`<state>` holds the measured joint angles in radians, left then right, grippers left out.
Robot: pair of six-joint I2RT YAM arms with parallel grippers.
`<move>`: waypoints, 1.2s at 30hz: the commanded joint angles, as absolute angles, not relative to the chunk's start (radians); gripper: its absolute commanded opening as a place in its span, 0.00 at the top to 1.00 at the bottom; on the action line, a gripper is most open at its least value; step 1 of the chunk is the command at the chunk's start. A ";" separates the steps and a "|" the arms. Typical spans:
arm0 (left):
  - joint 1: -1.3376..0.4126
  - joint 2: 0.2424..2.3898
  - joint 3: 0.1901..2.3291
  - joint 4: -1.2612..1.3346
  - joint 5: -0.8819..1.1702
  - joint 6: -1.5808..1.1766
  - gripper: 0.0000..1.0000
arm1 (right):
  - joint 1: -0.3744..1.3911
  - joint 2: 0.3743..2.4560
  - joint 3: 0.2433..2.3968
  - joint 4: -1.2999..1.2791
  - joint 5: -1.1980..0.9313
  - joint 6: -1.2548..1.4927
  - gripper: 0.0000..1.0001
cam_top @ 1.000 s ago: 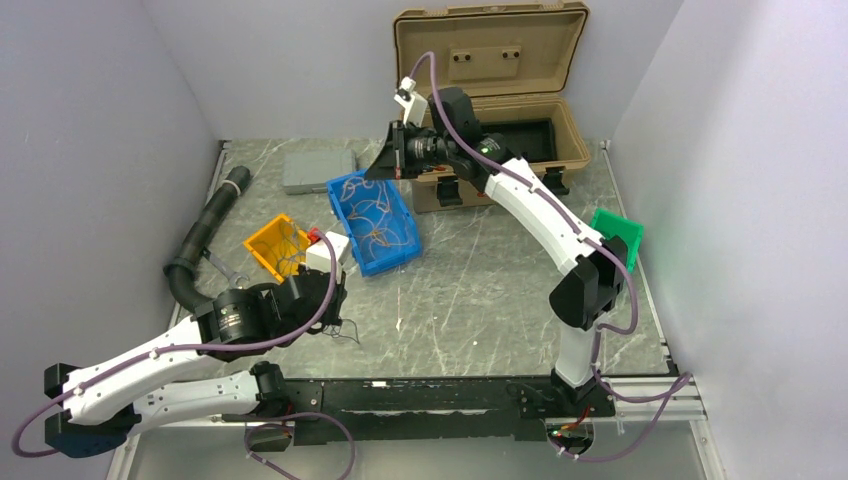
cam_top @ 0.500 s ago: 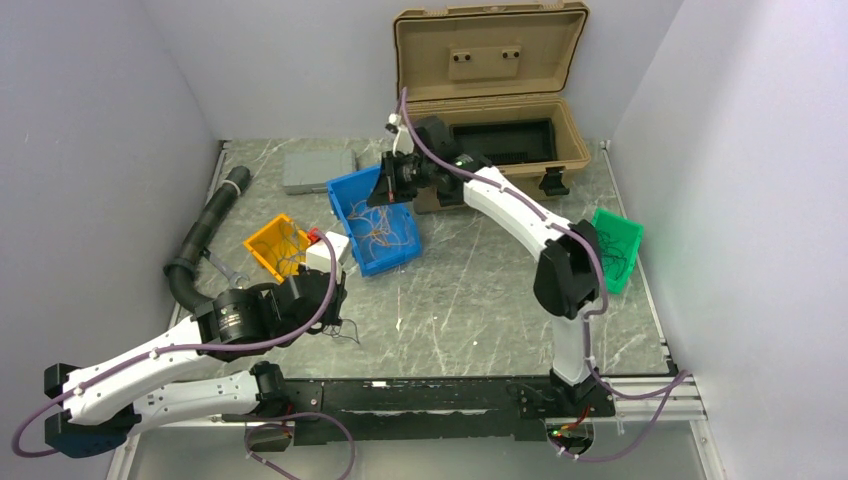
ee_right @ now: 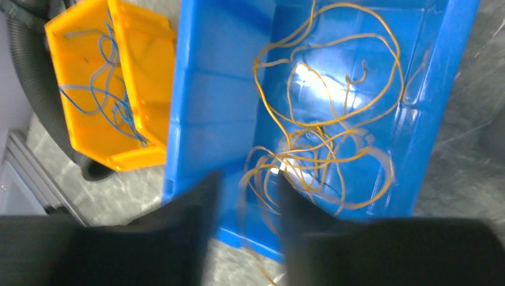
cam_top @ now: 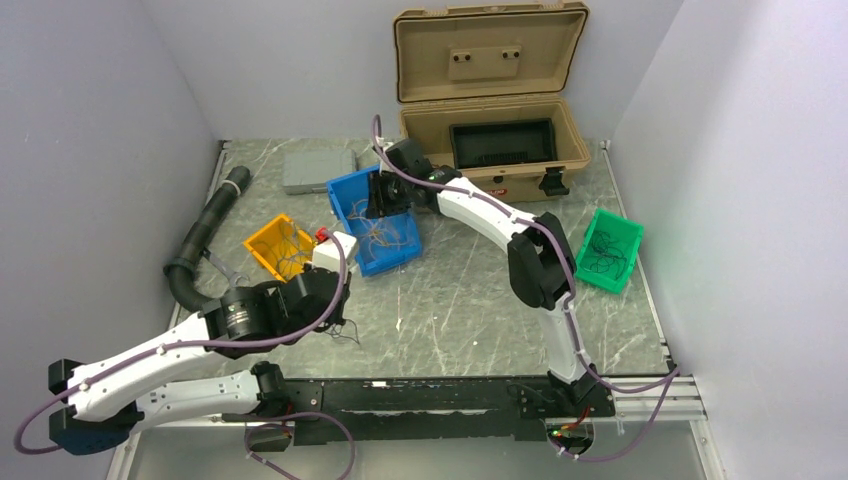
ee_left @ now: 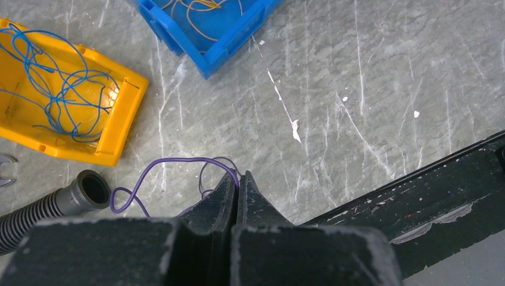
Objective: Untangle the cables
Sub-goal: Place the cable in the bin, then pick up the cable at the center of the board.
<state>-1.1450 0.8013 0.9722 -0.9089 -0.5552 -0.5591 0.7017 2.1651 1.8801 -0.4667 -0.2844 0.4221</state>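
Over blue bin (ee_right: 202, 89): right gripper (ee_right: 247, 196) slightly parted above yellow cables (ee_right: 309, 146), nothing clearly held. Left gripper (ee_left: 238, 179) pinched closed on purple cable (ee_left: 172, 159); yellow bin (ee_left: 128, 110) at its 10 o'clock.

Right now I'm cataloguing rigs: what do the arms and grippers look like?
The left arm and right arm: white links, black joints, a thick purple cable along each. The left gripper and right gripper: black, two tapered fingers.

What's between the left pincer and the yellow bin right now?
In the left wrist view, a loop of purple cable runs out from the shut left pincer toward the yellow bin; the rest is bare tabletop.
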 commanded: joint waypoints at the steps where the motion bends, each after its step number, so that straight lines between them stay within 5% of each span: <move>1: -1.143 0.831 1.029 -0.865 -0.543 -0.520 1.00 | 0.721 2.096 1.937 -0.380 -0.159 0.364 0.37; 13: -1.143 0.953 1.098 -0.726 -0.451 -0.422 1.00 | 0.642 1.504 1.347 -0.353 -0.128 0.365 0.09; 27: -1.037 1.306 1.399 -0.509 -0.252 -0.325 1.00 | 0.442 0.897 0.846 -0.513 -0.151 0.500 0.05; 36: -1.017 1.410 1.206 -0.334 -0.154 -0.412 1.00 | 0.444 0.791 0.619 -0.421 -0.285 0.612 0.01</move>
<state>-1.0214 1.3674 1.3293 -0.4648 -0.2283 -0.3557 0.4408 0.7963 0.6773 -0.4808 -0.2123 0.5411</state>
